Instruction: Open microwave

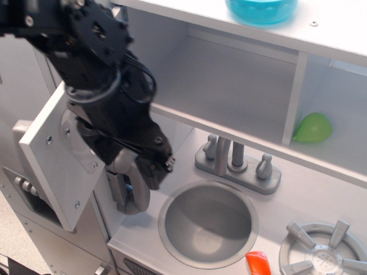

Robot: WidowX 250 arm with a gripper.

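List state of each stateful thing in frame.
microwave door: swung wide open, inner face toward the camera
microwave compartment: exposed, nothing visible inside
claw: beside the open door, open or shut unclear
blue bowl: upright on top
sink: empty
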